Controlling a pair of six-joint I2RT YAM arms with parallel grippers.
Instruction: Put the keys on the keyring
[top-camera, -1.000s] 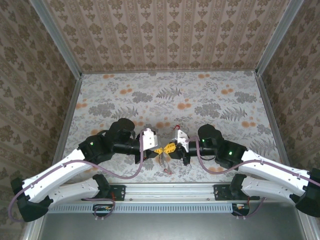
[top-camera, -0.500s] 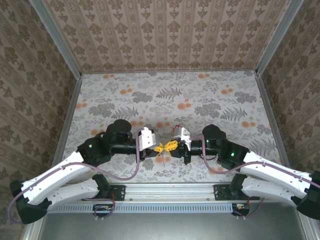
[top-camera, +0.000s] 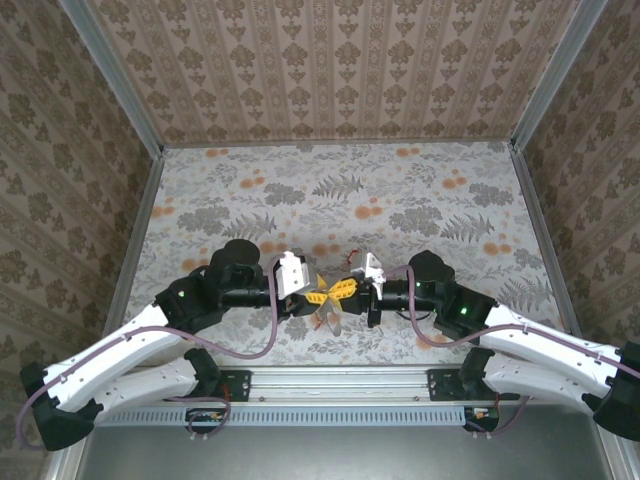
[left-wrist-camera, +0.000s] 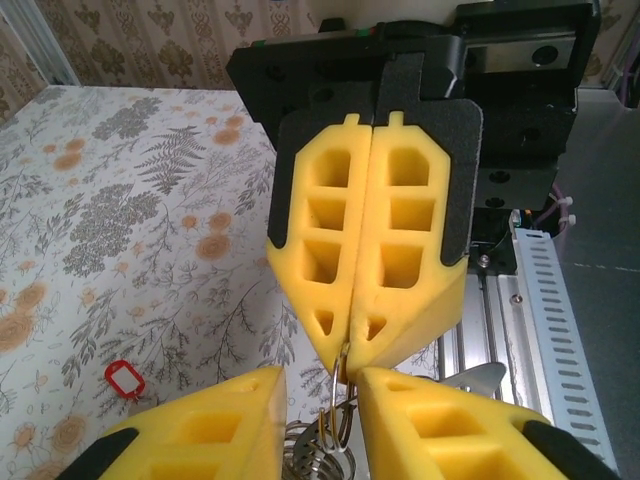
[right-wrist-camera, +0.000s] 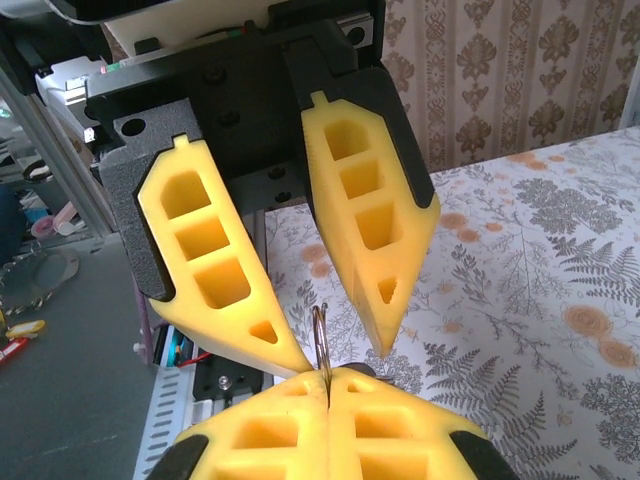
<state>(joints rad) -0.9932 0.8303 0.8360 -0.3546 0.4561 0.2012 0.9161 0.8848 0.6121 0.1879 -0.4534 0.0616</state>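
At right claw: shut tight, pinching ring at its tips. At left claw: parted a little, ring in the gap. Lower left of left-wrist frame: one red key tag flat on surface.

**A robot test cell in a lab**

Wallpaper-covered walls box in a floral-print surface, with bare aluminium posts at the corners. At the near edge, a left arm and a right arm are bolted to an aluminium rail. A slotted cable duct runs alongside it.
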